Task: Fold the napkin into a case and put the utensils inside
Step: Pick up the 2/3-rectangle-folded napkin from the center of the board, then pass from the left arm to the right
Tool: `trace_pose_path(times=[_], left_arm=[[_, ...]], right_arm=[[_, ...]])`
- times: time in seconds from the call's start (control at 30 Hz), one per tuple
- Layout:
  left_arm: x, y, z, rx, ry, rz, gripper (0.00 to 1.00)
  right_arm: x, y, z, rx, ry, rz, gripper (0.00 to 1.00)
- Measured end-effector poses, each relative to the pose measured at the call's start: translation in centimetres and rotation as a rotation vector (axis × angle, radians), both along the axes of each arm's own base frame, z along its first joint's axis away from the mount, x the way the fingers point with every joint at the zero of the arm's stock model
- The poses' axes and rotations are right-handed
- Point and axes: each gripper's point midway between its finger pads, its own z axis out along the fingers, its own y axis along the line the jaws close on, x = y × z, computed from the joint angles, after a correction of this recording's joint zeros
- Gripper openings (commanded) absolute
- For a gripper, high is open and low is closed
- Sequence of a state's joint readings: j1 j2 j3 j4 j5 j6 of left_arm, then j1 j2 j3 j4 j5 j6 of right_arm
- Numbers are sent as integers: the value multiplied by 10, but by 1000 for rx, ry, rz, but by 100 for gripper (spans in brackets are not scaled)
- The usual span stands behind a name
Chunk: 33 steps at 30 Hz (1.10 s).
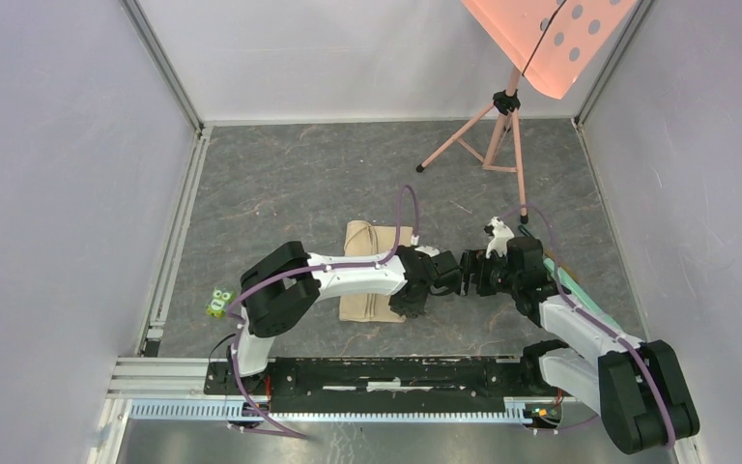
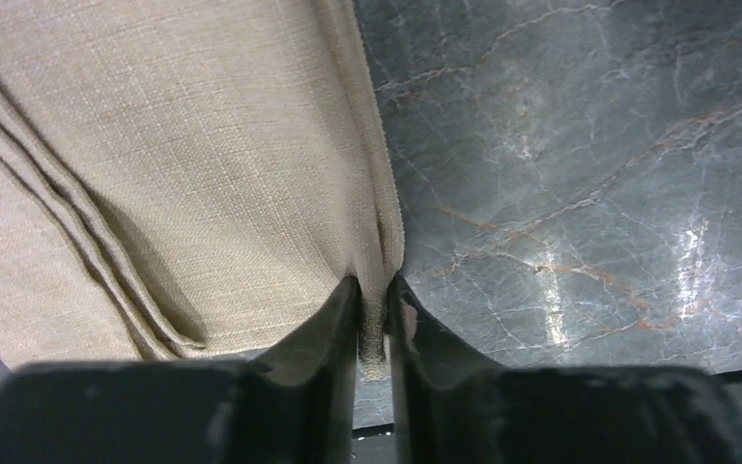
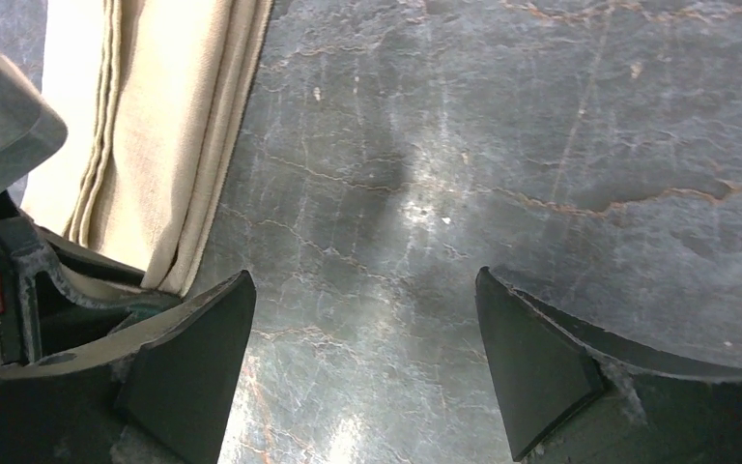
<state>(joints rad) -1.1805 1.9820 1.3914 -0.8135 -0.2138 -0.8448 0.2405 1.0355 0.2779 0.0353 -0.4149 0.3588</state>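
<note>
Broadly, a grey marbled surface [image 1: 299, 174] fills the cell, walled on the left, right and far sides. At its far right stands a pink tripod [image 1: 498, 135] carrying a tilted orange panel [image 1: 551, 39] with round holes.

The left arm [image 1: 348, 275] reaches from the near left toward the middle, and the right arm [image 1: 580, 329] comes in from the near right, so that the two wrists almost meet near the centre.

The napkin [image 1: 367, 242] lies flat on the surface just left of centre. It is folded into a longish beige rectangle running near to far, with several layered fold lines showing along one side. The left arm crosses over its near half.

The left tool [image 2: 374, 290] is closed on the napkin's hemmed right edge, and a thin ridge of cloth is pinched between its two dark fingers. The right tool [image 3: 362, 280] is spread wide and holds nothing. It hangs over bare surface just right of the napkin.

A small green frog toy [image 1: 218, 304] sits at the near left, well apart from the cloth.
</note>
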Motion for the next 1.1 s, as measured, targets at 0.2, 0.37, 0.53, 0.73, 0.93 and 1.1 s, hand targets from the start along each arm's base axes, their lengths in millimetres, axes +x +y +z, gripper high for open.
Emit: trace_pose_path(times=[0.2,0.37,0.53,0.73,0.93,1.1], left_arm=[[2,4,2,4,-20,-6,2],[-3,17,9,-1,-25,-5,2],[-4,20,30,-52,-46,-4,2],[-4,21,39,-74,-58,-14,2],[-5,24,36,-69,-55,-21,2],[-7,24,34,-79,-51,-22,2]], right_arm=[[-3,23,4,92,6,47,97],[-6,47,8,214,52,48,97],[-4,67,11,318,118,15,96],[0,98,13,412,194,8,91],[4,116,11,471,232,-9,81],[14,119,6,470,229,-48,70]])
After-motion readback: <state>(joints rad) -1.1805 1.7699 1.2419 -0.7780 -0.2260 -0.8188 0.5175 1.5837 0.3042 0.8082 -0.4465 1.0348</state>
